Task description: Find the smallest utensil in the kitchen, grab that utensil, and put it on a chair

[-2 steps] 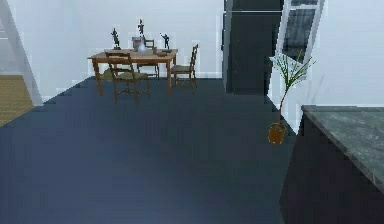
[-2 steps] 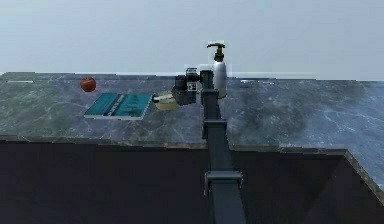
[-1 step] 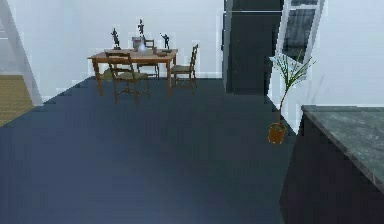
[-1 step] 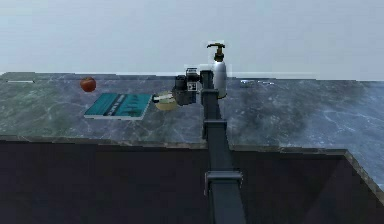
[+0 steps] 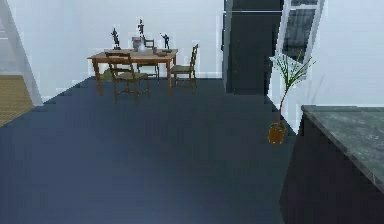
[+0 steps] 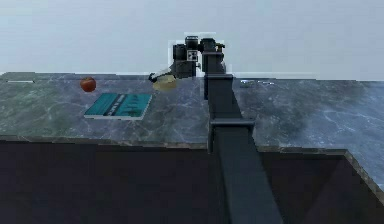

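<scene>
In the arm side view my arm (image 6: 235, 140) reaches out over a grey stone countertop (image 6: 300, 115). The gripper (image 6: 160, 78) is at its far end, near the counter's back edge. A small pale, cream-coloured thing (image 6: 167, 84) sits at the fingers with the countertop behind it. I cannot tell whether the gripper holds it or whether it lies on the counter. In the forward view, wooden chairs (image 5: 123, 72) (image 5: 185, 66) stand around a wooden dining table (image 5: 135, 55) at the far side of the room.
A small red round thing (image 6: 88, 84) and a flat teal item (image 6: 118, 105) lie on the counter left of the gripper. The forward view has dark open floor, a dark fridge (image 5: 250, 45), a potted plant (image 5: 280, 120), a counter corner (image 5: 345, 135) and small statues (image 5: 140, 30) on the table.
</scene>
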Available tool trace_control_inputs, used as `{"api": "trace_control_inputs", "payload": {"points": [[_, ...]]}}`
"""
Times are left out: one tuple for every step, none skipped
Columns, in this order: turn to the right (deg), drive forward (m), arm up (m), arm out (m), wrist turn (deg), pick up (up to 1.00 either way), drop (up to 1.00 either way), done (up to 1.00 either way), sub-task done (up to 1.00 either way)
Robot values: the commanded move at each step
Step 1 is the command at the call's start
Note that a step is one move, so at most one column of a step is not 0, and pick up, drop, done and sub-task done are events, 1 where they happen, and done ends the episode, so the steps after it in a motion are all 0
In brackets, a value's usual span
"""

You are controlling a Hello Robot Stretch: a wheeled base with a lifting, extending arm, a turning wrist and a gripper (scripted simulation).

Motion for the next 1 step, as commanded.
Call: {"api": "trace_control_inputs", "payload": {"points": [[0.0,0.0,0.02,0.0,0.0,0.0,0.0,0.0,0.0]]}}
